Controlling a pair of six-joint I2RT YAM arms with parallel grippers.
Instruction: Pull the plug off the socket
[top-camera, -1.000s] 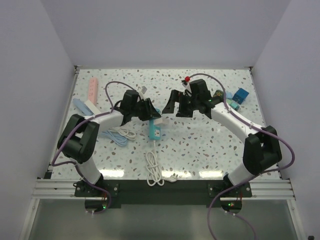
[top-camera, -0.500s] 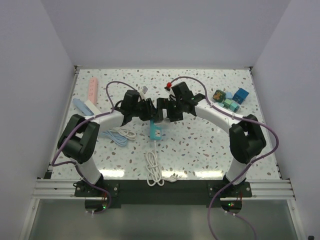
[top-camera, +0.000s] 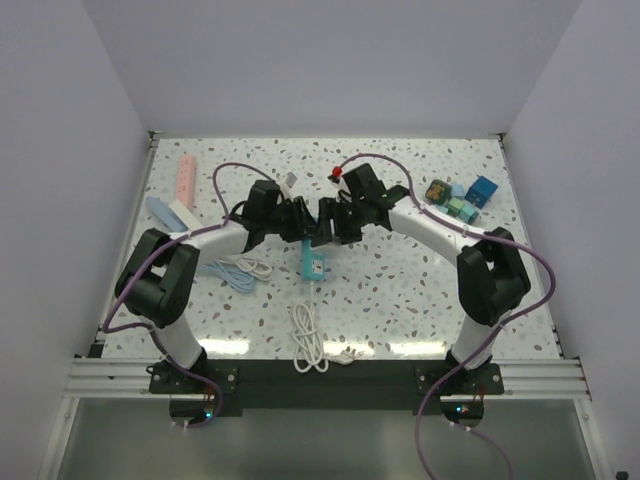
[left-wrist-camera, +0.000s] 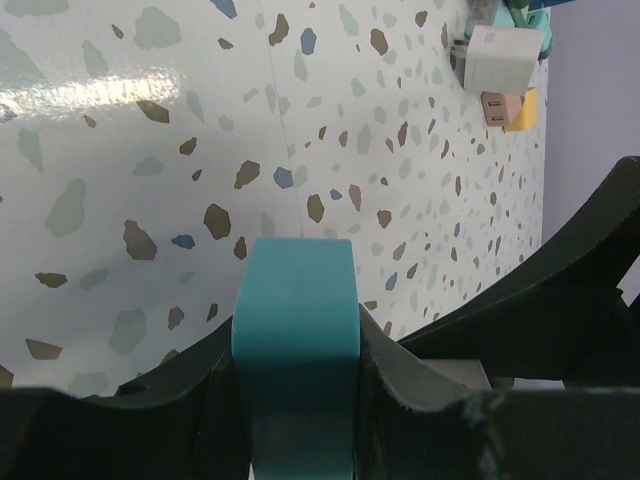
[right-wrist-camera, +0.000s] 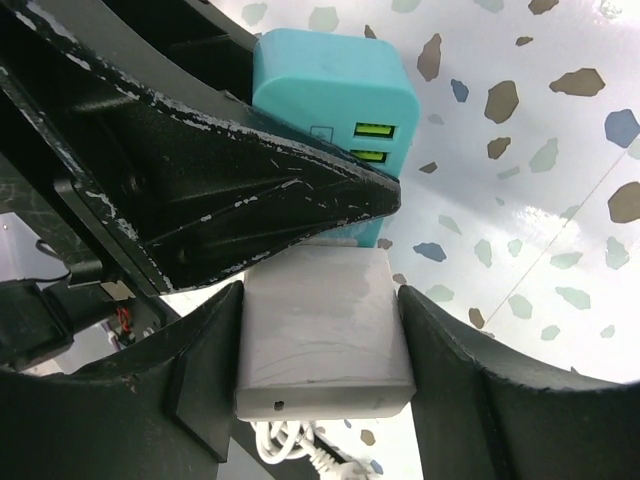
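Note:
A teal socket block (top-camera: 311, 263) is held up over mid-table. It also shows in the left wrist view (left-wrist-camera: 296, 330) and, with two green ports, in the right wrist view (right-wrist-camera: 335, 90). My left gripper (top-camera: 300, 228) is shut on the teal socket block, one finger on each side (left-wrist-camera: 296, 400). A white plug (right-wrist-camera: 325, 340) sticks out of the block's socket face. My right gripper (top-camera: 326, 230) is shut on the white plug, its jaws pressed against both sides (right-wrist-camera: 320, 350). A left finger (right-wrist-camera: 250, 200) crosses just above the plug.
A white coiled cable (top-camera: 309, 337) runs from the block toward the near edge. A light blue cable (top-camera: 232, 272), a pink power strip (top-camera: 185, 176) and a pale blue strip (top-camera: 169, 211) lie at the left. Small coloured adapters (top-camera: 460, 200) sit at the back right.
My right arm has moved a little left and down beside the left gripper, and its jaws now sit around the white plug. The left arm has held still.

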